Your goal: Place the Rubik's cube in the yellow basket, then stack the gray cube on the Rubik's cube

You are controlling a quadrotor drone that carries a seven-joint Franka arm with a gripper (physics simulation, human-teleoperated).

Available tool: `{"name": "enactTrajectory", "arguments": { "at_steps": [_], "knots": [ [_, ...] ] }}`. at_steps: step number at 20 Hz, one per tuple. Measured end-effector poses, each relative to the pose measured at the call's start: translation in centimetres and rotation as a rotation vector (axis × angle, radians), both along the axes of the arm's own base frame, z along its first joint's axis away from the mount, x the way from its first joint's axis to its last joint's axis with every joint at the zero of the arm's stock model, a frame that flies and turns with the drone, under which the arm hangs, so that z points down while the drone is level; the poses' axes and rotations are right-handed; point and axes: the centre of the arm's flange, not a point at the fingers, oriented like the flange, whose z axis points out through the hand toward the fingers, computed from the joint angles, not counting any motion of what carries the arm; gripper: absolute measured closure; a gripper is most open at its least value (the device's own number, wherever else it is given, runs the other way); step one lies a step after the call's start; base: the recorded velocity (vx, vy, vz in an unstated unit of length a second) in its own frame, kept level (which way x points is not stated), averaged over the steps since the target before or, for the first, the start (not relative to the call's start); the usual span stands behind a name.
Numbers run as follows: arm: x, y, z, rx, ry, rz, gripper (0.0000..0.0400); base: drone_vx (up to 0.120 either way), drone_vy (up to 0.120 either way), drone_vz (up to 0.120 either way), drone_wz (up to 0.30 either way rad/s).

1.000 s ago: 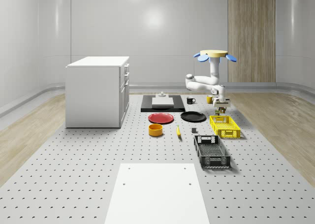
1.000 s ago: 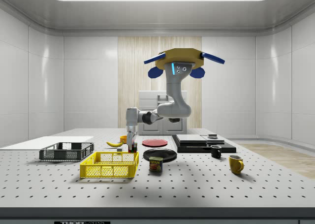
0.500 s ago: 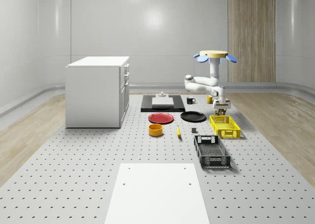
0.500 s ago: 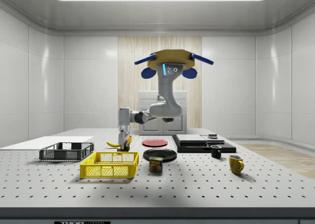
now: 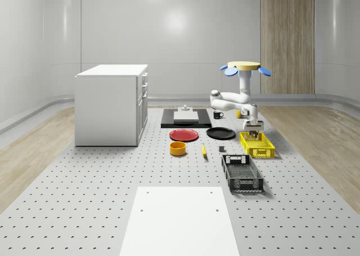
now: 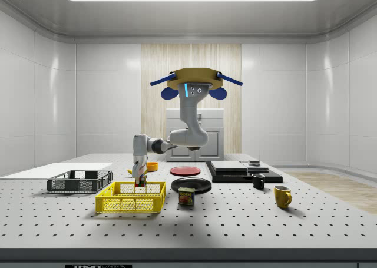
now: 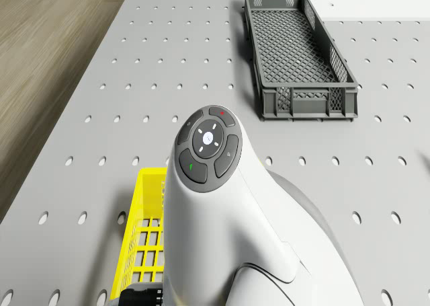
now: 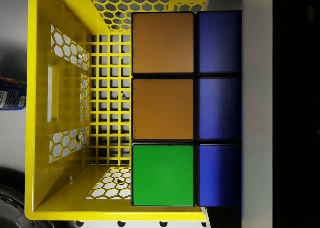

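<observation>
- The drone [image 6: 192, 79] hovers above the tabletop [image 6: 235, 221], beside the yellow basket [image 6: 131, 197]; its arm reaches out and down over the basket.
- The pincer [image 6: 139, 181] points straight down and pinches the Rubik's cube [image 8: 185, 107], held just above the basket's rim.
- The relation that matters: the basket floor lies directly below the cube, as the wrist view shows it, with the cube near the middle of the basket's length.
- The basket's long axis runs toward the grey crate [image 7: 299, 54].
- My judgement: a straight descent should seat the cube, with the walls the risk.
- I can make out the gray cube.
</observation>
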Motion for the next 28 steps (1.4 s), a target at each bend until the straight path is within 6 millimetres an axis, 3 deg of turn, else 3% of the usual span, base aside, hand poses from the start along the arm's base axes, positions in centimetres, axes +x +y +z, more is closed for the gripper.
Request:
{"name": "enactTrajectory", "arguments": {
  "at_steps": [6,21,22,24,28],
  "knots": [
    [0.0,0.0,1.4,0.000,0.000,0.000,0.0075,0.013,0.000,0.000,0.000],
    [0.0,0.0,8.0,0.000,0.000,-0.005,0.0075,0.000,0.000,0.000,0.000],
    [0.2,0.5,8.4,0.003,0.001,-0.038,0.0072,0.000,0.000,0.000,0.000],
    [-0.2,-0.9,8.8,-0.006,0.002,0.044,0.0039,0.000,0.000,0.000,0.000],
    [-0.1,-0.6,9.2,-0.005,0.001,0.047,0.0014,0.000,0.000,0.050,0.000]
  ]
}}
